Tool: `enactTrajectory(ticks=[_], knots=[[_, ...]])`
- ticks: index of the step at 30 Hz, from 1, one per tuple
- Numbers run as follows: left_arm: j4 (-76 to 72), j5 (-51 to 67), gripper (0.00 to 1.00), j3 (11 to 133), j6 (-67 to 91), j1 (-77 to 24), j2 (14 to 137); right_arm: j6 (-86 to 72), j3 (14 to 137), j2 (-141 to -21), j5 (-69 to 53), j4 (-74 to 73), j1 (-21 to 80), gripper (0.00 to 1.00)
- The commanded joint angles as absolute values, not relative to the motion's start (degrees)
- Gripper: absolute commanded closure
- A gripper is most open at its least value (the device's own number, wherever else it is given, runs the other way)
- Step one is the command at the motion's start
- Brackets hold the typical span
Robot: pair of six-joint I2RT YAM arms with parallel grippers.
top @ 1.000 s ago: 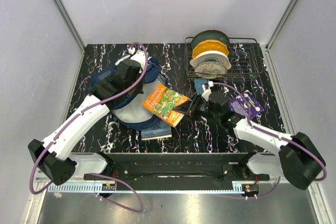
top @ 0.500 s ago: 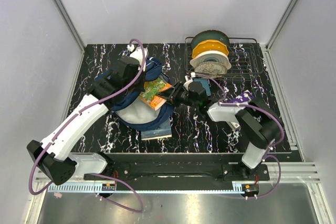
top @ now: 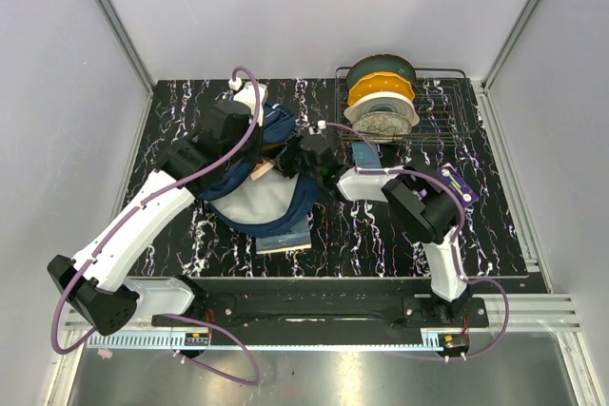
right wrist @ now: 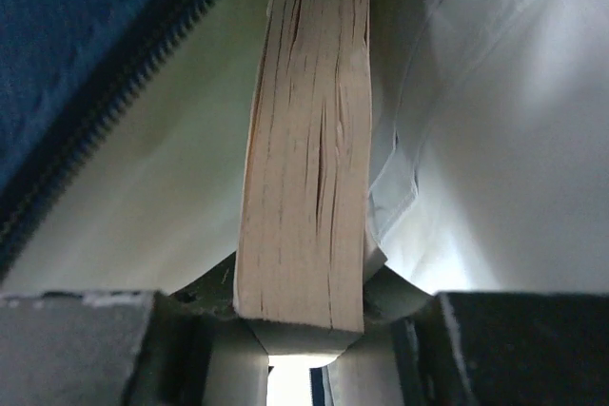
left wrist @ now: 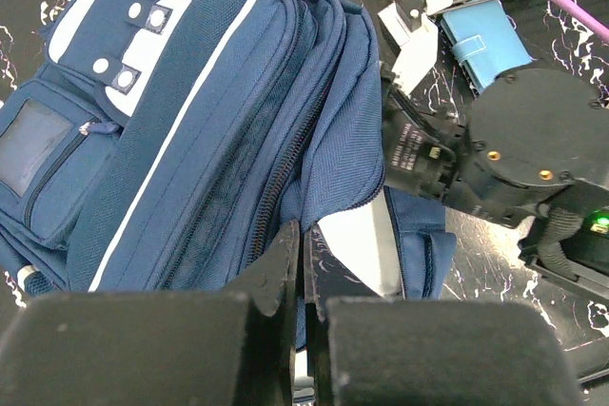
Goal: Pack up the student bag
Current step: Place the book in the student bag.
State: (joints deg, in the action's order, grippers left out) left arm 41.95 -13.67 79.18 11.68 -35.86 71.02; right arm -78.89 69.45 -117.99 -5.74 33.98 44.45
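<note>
Book (right wrist: 304,140) is clamped in right tool (right wrist: 300,316) and partly pushed inside student bag (left wrist: 190,130), whose flap is pinched by left tool (left wrist: 300,273); blue wallet (left wrist: 485,40) is left outside.

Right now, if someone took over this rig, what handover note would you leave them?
Left gripper: shut on the opening edge of the navy blue fabric backpack.
Right gripper: shut on a thick paperback book, inside the backpack's white lining.
Done: book inserted, not yet released.
To do: release, withdraw; a light blue flat case and a purple book lie on the table, possibly to pack.
</note>
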Motion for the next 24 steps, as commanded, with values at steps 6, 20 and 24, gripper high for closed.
enactTrajectory(ticks=[6, 20, 24], knots=[[34.63, -12.66, 1.00, 84.90, 12.92, -35.95, 69.43, -82.17, 82.87, -123.57, 4.83, 31.91, 47.81, 1.00], [34.80, -13.18, 1.00, 84.55, 13.89, -36.04, 68.91, -81.12, 89.47, -129.55, 3.70, 26.19, 49.39, 0.68], [34.80, -14.67, 1.00, 83.32, 14.15, -36.04, 68.12, -79.90, 88.16, -128.77, 3.08, 26.80, 49.31, 0.53]])
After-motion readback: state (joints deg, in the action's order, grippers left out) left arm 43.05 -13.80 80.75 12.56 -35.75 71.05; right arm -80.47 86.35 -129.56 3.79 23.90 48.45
